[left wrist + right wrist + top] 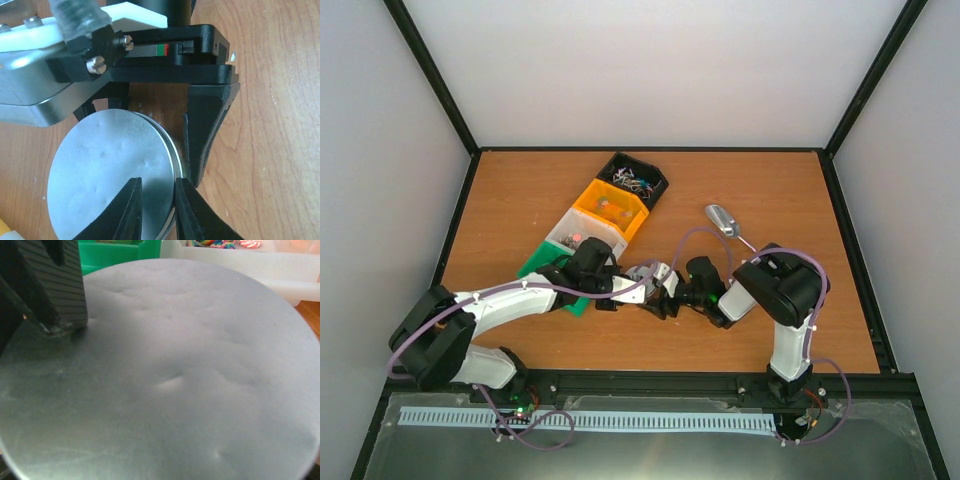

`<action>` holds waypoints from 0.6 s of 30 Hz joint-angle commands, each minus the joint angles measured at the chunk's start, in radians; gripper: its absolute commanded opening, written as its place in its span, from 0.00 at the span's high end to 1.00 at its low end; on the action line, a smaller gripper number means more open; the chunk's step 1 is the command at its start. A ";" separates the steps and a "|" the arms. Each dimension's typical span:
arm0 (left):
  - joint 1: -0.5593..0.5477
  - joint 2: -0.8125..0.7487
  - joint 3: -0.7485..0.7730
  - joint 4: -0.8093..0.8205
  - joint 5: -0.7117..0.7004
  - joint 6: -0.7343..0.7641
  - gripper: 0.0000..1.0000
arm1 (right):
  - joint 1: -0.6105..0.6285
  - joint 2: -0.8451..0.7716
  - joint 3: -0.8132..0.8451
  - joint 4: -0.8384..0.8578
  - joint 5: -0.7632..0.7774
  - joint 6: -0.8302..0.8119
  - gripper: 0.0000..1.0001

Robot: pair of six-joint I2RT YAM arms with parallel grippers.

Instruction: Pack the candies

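**Figure. Two arms meeting over a jar lid, near the middle of the table.** We see both grippers converging on one round silver jar lid (110, 170), which lies face-up between them, slightly nearer the near edge of the table (800, 300) than the far one.

The right gripper (668, 292) has its jaws wide apart across the lid. One finger (200, 145) touches the rim and the other is hidden behind the disc, so we judge this to be a clamp.

The left gripper (157, 186) has its fingers nearly together at the lid's rim. We cannot tell whether they pinch it.

The candies (628, 181) are not in either hand. They lie in a diagonal row of bins:
- the black bin (657, 186), toward the far edge, holds the most
- the orange bin (588, 198) and the white bin (558, 228) each show a few
- the green bin (536, 266), toward the left edge, is partly covered by the left arm

**Governing relation.** From the meeting point of the grippers, the candies lie to the far left. The long axis of the bin row runs from centre-far to near-left, and the left arm is the nearer one. A metal scoop (721, 219) lies just beyond the right arm, with its handle pointing toward the near-right corner.

We judge that packing has not begun. The jar must first be opened and carried toward the bins.
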 commanded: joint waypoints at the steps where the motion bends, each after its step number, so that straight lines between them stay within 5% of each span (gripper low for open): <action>1: 0.049 -0.001 -0.026 -0.031 -0.070 0.072 0.79 | 0.018 0.025 -0.004 -0.038 -0.026 -0.004 0.55; 18: 0.128 -0.111 0.003 -0.135 -0.055 0.087 0.74 | 0.019 0.026 0.001 -0.045 -0.017 0.001 0.57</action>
